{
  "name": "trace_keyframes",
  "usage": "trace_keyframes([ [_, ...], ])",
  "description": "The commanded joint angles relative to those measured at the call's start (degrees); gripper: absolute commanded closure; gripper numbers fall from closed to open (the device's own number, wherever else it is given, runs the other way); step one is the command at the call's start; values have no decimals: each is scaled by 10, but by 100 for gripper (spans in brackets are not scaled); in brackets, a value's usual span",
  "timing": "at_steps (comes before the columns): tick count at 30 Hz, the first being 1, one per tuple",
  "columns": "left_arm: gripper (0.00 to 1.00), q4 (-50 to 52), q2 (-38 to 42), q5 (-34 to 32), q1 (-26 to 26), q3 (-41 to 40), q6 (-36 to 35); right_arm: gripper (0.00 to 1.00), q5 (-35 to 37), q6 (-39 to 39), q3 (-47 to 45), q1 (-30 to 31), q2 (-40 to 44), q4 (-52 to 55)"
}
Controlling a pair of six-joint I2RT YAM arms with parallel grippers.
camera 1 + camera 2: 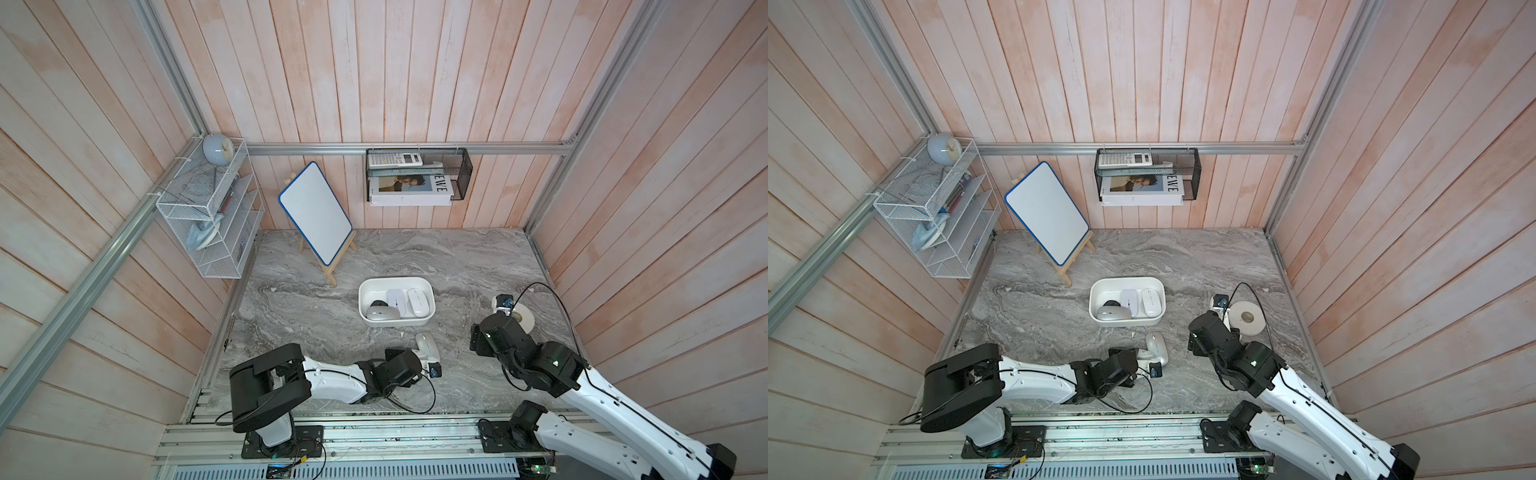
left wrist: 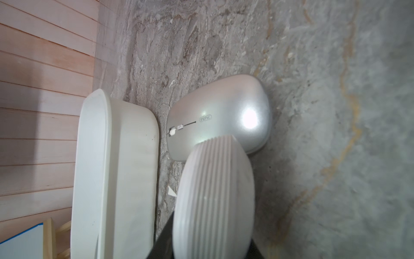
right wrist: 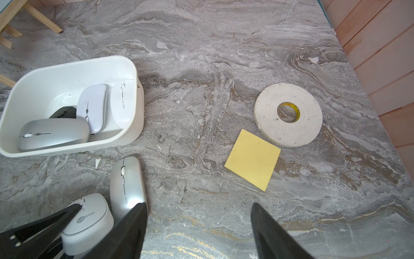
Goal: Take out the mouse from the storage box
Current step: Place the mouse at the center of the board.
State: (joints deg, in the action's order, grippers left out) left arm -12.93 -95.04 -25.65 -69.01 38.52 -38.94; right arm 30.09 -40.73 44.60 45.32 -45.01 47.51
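Grey marbled tabletop [image 1: 457, 257] underneath it all. At the back, tilted on a small wooden easel [image 1: 330, 272], a blue-edged whiteboard [image 1: 316, 212]. On the side wall by the left arm, a white wire rack [image 1: 208, 216]; on the back wall, a black mesh basket [image 1: 459, 174] with a book [image 1: 409, 189] and a calculator [image 1: 395, 159].

Mid-table, upright and open-topped, the storage box [image 1: 395, 322].

Right gripper [image 3: 198, 205]: above bare marble on the robot's right of the box, fingers spread wide apart, gripping nothing. Left gripper [image 1: 424, 360]: low over the table between the box and the front edge, clamped tight on the ribbed white mouse [image 3: 89, 222].

Ahead of the right gripper, lying flat, a white tape roll [image 3: 289, 134]; just beside it, a yellow sticky note [image 3: 253, 159], contact between the two unclear.

Smallest, the mice. The ribbed white one: out of the box, on the robot's side of its near wall (resting on the marble or lifted just off it, impossible to tell). Right alongside it, flat on the table, a silver mouse [image 3: 126, 179], wheel end toward the box, short of the wall and not touching it. Inside the box, four more: a second silver mouse [image 3: 52, 133] along the near wall, a black mouse [image 3: 62, 112] mostly hidden behind it, a white mouse [image 3: 93, 107] next over, and another white mouse [image 3: 123, 101] against the end wall.
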Motion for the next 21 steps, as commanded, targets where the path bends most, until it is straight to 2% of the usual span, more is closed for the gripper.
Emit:
trace_keyframes([
  [1,86,-29,-13,-13,-1,-20,-21,23,0,-2,-6,-4,-2,-4],
  [7,82,-21,-11,-3,-9,-33,-12,23,-2,7,3,-10,-12,-5],
  [10,68,-16,-14,-14,-22,-36,-10,23,-4,11,9,-13,-19,-6],
  [19,56,-5,-13,-28,-41,-51,14,23,-16,11,11,-16,-37,-16],
  [20,47,-3,-12,-27,-42,-52,19,23,-16,10,12,-16,-38,-16],
  [21,0,0,-12,-27,-43,-52,22,23,-17,10,11,-16,-38,-16],
])
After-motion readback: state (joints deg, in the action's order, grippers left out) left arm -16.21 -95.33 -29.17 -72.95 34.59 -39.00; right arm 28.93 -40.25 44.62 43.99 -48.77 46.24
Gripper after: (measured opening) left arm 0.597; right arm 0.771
